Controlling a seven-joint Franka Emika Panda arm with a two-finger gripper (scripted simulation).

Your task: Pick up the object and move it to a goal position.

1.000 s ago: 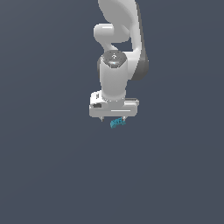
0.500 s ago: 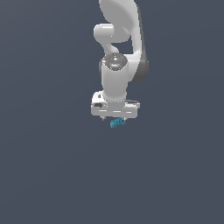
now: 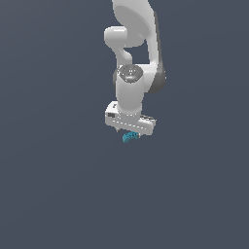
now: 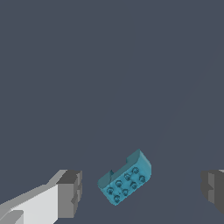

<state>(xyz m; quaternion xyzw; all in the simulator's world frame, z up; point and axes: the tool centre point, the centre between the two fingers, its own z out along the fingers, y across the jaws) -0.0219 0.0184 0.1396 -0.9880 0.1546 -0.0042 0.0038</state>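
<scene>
The object (image 4: 126, 178) is a small teal-blue studded block with a notched edge, lying on the dark grey floor. In the wrist view it sits between the two grey fingertips (image 4: 70, 194), apart from both, with wide gaps on each side. The gripper (image 4: 142, 192) is open around it. In the exterior view the white arm's gripper (image 3: 129, 130) hangs directly over the object (image 3: 130, 137), which peeks out just beneath the hand.
A plain dark grey floor (image 3: 58, 185) stretches all around. The white arm's upper links (image 3: 133, 44) rise behind the hand in the exterior view.
The gripper has descended a little toward the object and stayed open. The object has not moved.
</scene>
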